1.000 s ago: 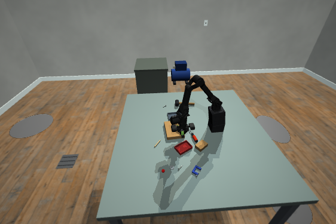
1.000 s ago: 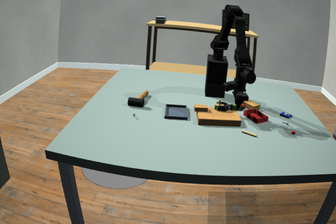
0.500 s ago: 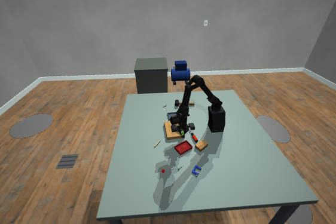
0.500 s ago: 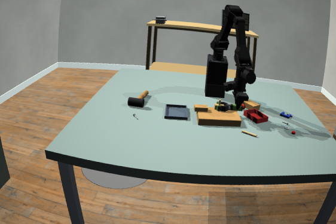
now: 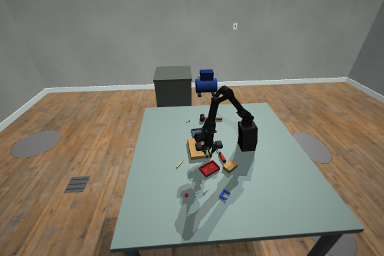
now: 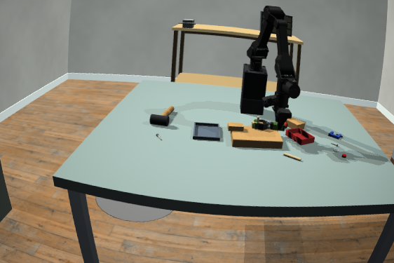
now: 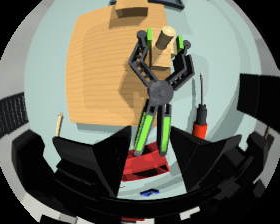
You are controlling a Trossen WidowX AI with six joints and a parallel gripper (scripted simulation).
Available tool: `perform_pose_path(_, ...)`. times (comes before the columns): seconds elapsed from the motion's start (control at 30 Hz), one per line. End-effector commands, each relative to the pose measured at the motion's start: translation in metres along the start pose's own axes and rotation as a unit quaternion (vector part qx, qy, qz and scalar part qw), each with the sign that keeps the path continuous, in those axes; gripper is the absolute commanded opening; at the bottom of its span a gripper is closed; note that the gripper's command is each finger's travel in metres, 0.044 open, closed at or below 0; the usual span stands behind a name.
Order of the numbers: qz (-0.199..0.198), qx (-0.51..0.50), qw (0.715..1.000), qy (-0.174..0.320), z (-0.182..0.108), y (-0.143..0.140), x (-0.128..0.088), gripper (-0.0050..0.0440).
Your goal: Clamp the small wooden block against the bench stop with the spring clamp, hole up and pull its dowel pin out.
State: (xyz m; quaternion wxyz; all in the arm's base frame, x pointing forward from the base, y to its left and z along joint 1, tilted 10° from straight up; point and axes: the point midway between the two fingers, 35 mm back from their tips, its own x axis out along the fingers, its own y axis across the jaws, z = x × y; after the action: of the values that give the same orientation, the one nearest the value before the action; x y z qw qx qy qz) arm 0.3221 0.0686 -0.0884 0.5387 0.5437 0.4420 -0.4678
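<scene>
While the arm reaches down at frame centre in the top view, the gripper (image 7: 151, 156) hangs over the green handles of the clamp (image 7: 157, 90), fingers parted and grasping nothing; the handles lie between the fingers, but contact cannot be judged. In the wrist view, the clamp's two black jaws spread toward the upper part of the frame and flank the block (image 7: 165, 48), which lies on the board (image 7: 98, 63) near its right edge. A pale pin (image 7: 168, 35) shows at the block's top. At the board's upper edge sits another wooden block, apart from the block as far as can be seen. To the right of the clamp lies a screwdriver (image 7: 201, 117) on the table (image 7: 51, 23); a red tray (image 7: 140, 165) appears below the handles. In the exterior view, a mallet (image 6: 161, 116) and a dark tray (image 6: 207, 131) lie left of the board.
</scene>
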Motion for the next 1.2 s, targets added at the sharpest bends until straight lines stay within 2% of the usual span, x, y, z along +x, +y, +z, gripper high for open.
perform_pose_path(0.0,-0.002,0.0,1.0,-0.002,0.001,-0.001,0.0,0.026)
perform_pose_path(0.33,-0.002,0.0,1.0,-0.002,0.001,-0.001,0.0,0.036)
perform_pose_path(0.4,-0.002,0.0,1.0,-0.002,0.001,-0.001,0.0,0.036)
perform_pose_path(0.57,-0.002,0.0,1.0,-0.002,0.001,-0.001,0.0,0.0405)
perform_pose_path(0.67,-0.002,0.0,1.0,-0.002,0.001,-0.001,0.0,0.0405)
perform_pose_path(0.8,-0.002,0.0,1.0,-0.002,0.001,-0.001,0.0,0.044)
perform_pose_path(1.0,-0.002,0.0,1.0,-0.002,0.001,-0.001,-0.002,0.044)
perform_pose_path(1.17,-0.002,0.0,1.0,-0.002,0.0,0.001,-0.014,0.044)
